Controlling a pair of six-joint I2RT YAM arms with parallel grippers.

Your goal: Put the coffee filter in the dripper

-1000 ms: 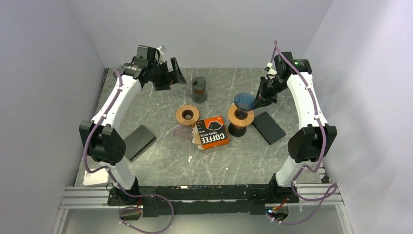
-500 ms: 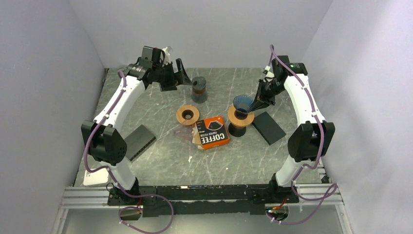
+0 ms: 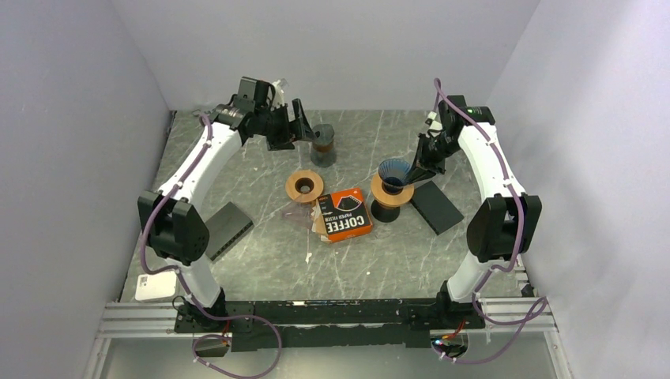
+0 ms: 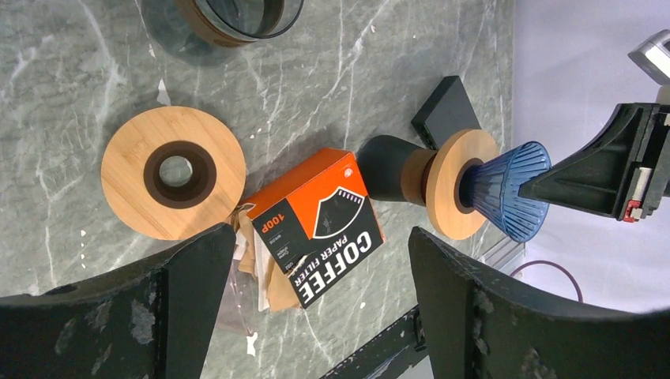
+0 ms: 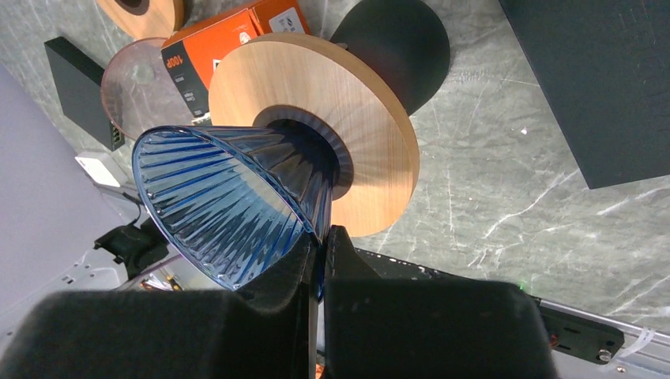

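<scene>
Right wrist view, right gripper [image 5: 320,241] clamped on blue dripper [image 5: 229,197] rim, dripper's inside visible, left gripper [image 4: 320,245] spread wide, empty.

Light bright, even, coming from overhead. Shadows soft, short beside black stand [image 3: 385,212]. Marble table [image 3: 261,260] faint sheen only. Top view sharp throughout. Left fingers [image 4: 103,316] dark, slightly soft up close. Blue dripper [image 5: 229,205] crisp, glowing translucent; right fingers [image 5: 427,332] blurred at lens.
</scene>
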